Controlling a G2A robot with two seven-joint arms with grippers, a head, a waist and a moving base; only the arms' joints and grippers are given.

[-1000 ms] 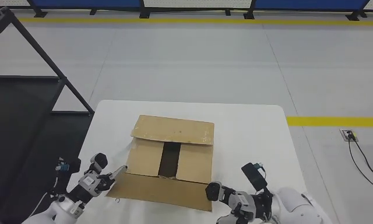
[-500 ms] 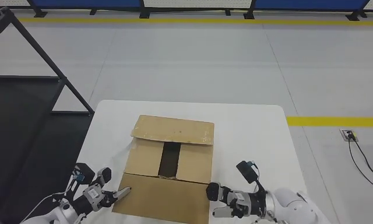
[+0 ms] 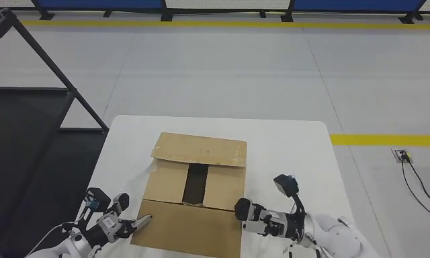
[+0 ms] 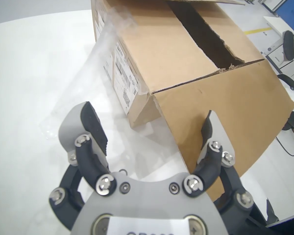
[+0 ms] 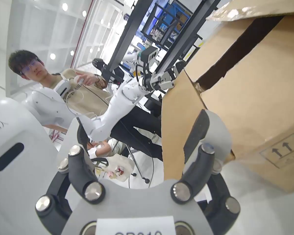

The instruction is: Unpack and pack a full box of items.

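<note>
Facing left wrist view: box side label, spread end effector.

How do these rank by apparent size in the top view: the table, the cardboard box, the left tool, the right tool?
1. table
2. cardboard box
3. left tool and right tool: they look about alike, so I do not rank them.

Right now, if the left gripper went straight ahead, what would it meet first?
Probably the near flap of the cardboard box: the open left gripper points at the flap's edge, close by. Exact depth is unclear.
</note>
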